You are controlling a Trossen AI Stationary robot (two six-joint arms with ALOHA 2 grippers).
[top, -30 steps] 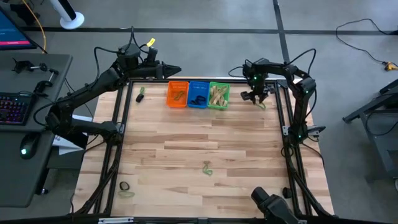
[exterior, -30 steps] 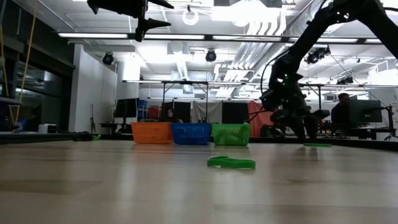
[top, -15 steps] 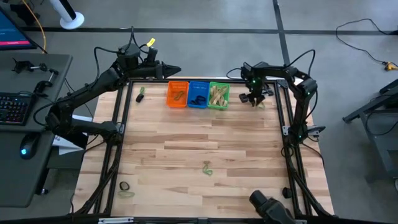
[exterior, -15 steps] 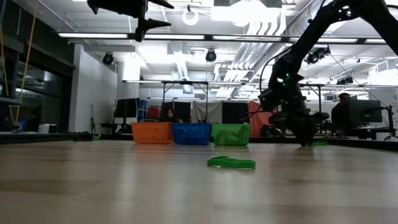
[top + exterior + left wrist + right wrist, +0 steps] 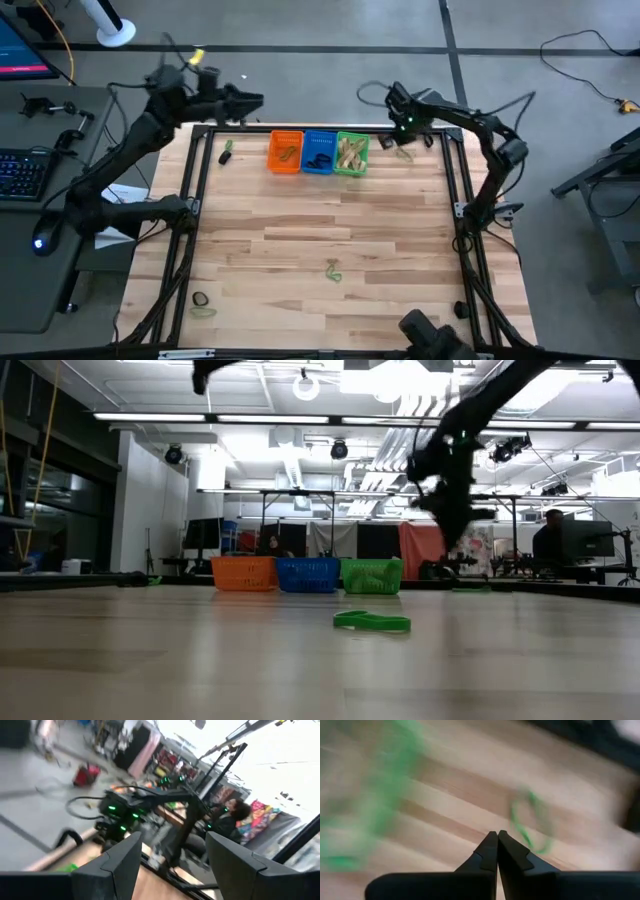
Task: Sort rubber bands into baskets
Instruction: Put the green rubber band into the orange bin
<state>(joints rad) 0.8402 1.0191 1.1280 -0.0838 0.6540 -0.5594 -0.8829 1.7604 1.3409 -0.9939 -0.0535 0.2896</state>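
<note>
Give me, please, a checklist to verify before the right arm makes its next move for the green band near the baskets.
1. Right gripper ready to grasp: not ok. Its jaws are shut with nothing between them.
2. Green rubber band free to take: ok. It lies on the table just right of the green basket, held by nothing.
3. Gripper over the band: cannot tell. It is close, but the wrist view is smeared.
4. Orange basket open to receive: ok. A greenish band lies inside and nothing covers it.
5. Left gripper out of the way: ok. It is open, behind the table's back edge.
</note>
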